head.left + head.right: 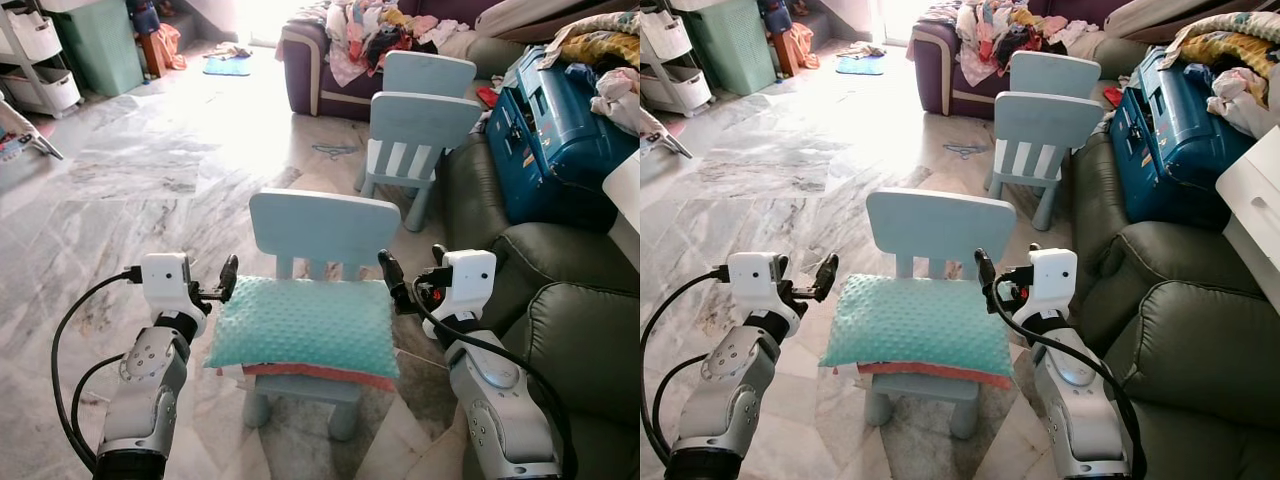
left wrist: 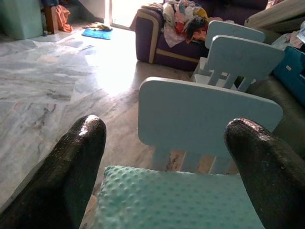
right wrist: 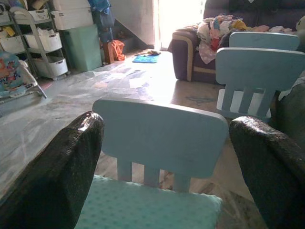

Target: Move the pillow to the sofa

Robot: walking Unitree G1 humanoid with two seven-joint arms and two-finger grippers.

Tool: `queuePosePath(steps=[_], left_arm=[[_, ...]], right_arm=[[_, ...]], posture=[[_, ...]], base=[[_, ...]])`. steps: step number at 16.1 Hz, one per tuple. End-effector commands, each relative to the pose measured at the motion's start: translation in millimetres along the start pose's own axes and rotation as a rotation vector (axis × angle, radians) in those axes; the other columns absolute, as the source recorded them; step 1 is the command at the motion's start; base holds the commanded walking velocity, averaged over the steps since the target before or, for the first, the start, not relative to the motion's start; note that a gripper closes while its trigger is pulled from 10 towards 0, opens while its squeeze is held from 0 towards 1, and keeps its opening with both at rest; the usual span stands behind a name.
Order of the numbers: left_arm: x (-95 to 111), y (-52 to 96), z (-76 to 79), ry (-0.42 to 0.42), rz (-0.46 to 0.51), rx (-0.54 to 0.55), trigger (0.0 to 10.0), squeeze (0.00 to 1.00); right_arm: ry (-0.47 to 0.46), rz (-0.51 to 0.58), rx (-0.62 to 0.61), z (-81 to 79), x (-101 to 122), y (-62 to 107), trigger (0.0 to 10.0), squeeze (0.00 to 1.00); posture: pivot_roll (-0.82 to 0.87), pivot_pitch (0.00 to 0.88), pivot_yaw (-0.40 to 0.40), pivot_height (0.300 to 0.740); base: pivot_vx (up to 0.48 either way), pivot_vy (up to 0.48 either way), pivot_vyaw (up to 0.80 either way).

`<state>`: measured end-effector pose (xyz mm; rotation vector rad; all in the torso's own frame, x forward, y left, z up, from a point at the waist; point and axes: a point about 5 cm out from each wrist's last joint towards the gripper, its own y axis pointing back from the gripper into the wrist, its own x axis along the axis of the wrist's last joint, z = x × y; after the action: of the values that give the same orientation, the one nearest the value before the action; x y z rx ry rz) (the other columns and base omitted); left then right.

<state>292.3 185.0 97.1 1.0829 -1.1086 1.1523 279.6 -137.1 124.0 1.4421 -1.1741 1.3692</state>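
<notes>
We flank the pillow (image 1: 305, 325) between left gripper (image 1: 222, 281) and right gripper (image 1: 392, 282); both jaws gape wide, empty, poised to squeeze inward.

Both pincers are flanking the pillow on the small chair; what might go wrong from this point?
1. The left pincer and right pincer sit near the back corners of the pillow, so it may sag or slip when lifted.
2. The light blue chair could tip or slide if a pincer catches it.
3. The dark green sofa lies to the right, and swinging there risks bumping the blue case.
</notes>
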Motion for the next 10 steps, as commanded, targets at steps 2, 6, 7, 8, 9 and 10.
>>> queuePosePath(steps=[2,6,7,8,9,10], left_arm=[[17,1.6,2.9,0.013,0.074,-0.007,10.0,0.0],[34,-2.4,12.9,0.012,0.138,-0.048,10.0,0.0],[35,-2.4,13.1,-0.001,0.141,-0.042,10.0,0.0],[34,-2.6,13.8,0.009,0.139,-0.046,10.0,0.0],[34,-2.6,14.1,0.011,0.139,-0.048,10.0,0.0],[33,-1.8,13.7,0.007,0.136,-0.044,10.0,0.0]], right_arm=[[0.001,0.018,-0.016,4.5,5,2.4,10.0,0.0],[-0.005,0.025,-0.024,4.3,7,0.4,10.0,0.0],[-0.005,0.026,-0.024,4.2,8,0.3,10.0,0.0],[-0.001,0.029,-0.023,4.1,8,0.1,10.0,0.0],[0.001,0.03,-0.023,4.2,8,0.0,10.0,0.0],[0.0,0.028,-0.024,4.2,8,0.3,10.0,0.0]], posture=[[-0.05,0.057,-0.047,0.74],[-0.05,0.045,-0.044,0.74],[-0.05,0.045,-0.043,0.74],[-0.05,0.042,-0.045,0.74],[-0.05,0.043,-0.046,0.74],[-0.05,0.043,-0.047,0.74]], base=[[0.0,0.0,0.0],[0.0,0.0,-0.24],[0.0,0.0,0.0],[0.0,0.0,0.0],[0.0,0.0,0.0],[0.0,0.0,0.0]])
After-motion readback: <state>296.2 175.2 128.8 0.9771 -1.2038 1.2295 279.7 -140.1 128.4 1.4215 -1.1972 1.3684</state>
